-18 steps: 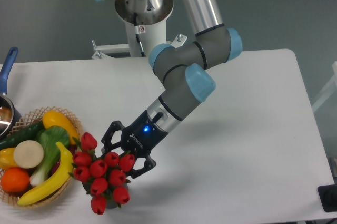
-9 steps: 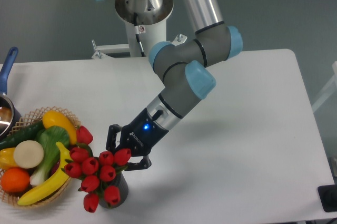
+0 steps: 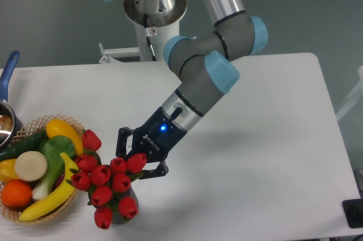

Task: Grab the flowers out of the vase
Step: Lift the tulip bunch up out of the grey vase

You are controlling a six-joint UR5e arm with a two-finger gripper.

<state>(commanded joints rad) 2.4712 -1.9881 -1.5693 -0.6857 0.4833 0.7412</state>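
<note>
The flowers (image 3: pixel 108 180), a bunch of red tulip buds with green stems, stand at the table's front left, just right of the basket. The dark vase (image 3: pixel 134 195) is almost hidden under the buds; only a sliver of its side shows. My gripper (image 3: pixel 136 158) reaches down from the upper right into the top right of the bunch. One black finger (image 3: pixel 121 140) is on the far side and the other (image 3: pixel 156 169) on the near side, closed around the bunch. I cannot tell whether the stems still sit in the vase.
A wicker basket (image 3: pixel 35 121) with banana, orange, peppers and greens sits right next to the flowers on the left. A metal pot with a blue handle (image 3: pixel 9 66) is at the left edge. The robot base (image 3: pixel 153 8) stands at the back. A black object (image 3: pixel 353 212) is at the table's front right corner.
The fingers closed in on the bunch, which first swung left and slightly up. Now gripper and flowers have shifted slightly up and right together, and the vase shows less.
</note>
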